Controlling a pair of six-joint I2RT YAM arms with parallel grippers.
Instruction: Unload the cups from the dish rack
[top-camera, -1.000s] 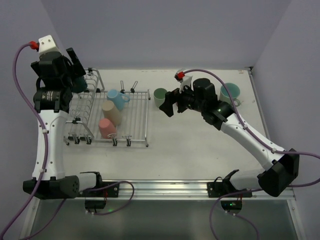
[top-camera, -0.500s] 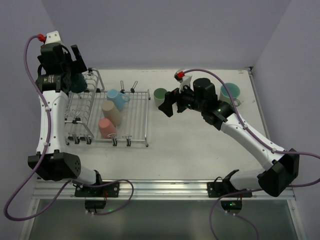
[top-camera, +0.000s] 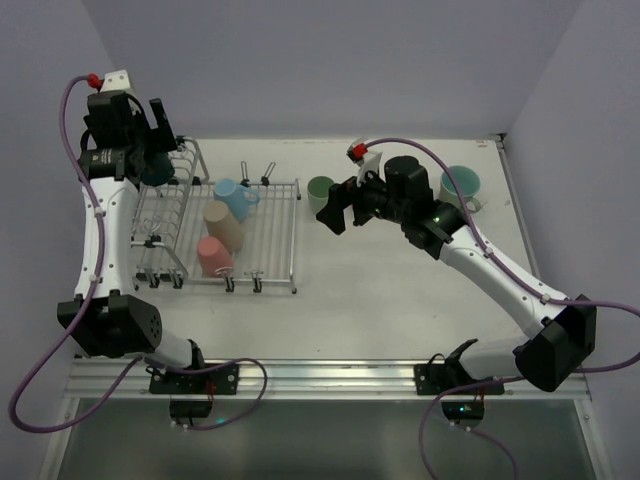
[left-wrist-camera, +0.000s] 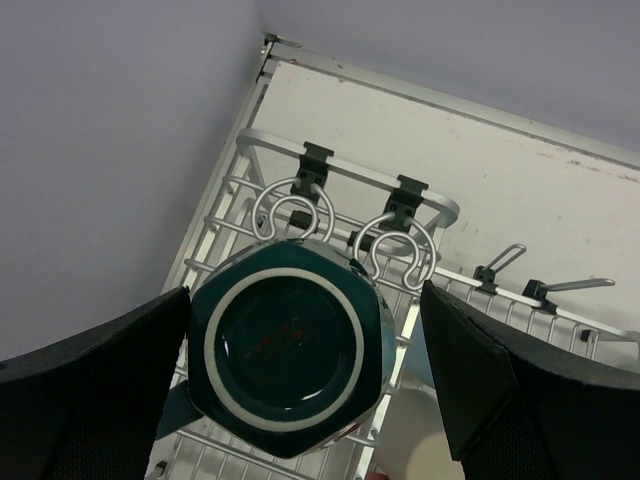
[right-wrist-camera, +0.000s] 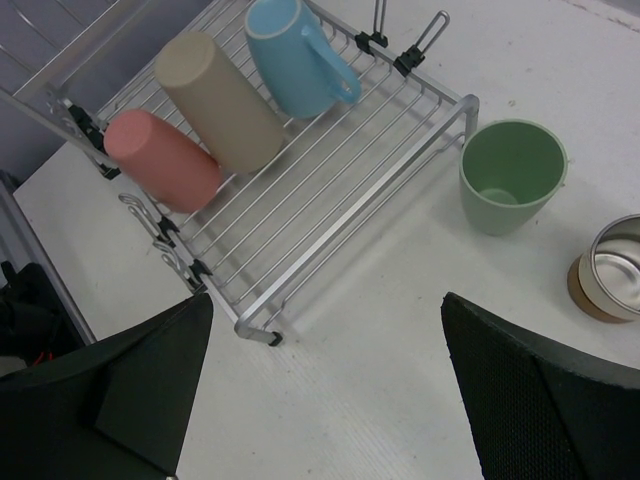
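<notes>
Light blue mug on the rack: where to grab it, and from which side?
Likely the handle, from above: the light blue mug stands upside down on the dish rack, handle sticking out free, away from the beige tumbler crowding its body.

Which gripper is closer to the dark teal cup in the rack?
Left. The left gripper hangs directly over the dark teal cup, jaws open either side; the right gripper is across the table beside the pale green cup.
</notes>
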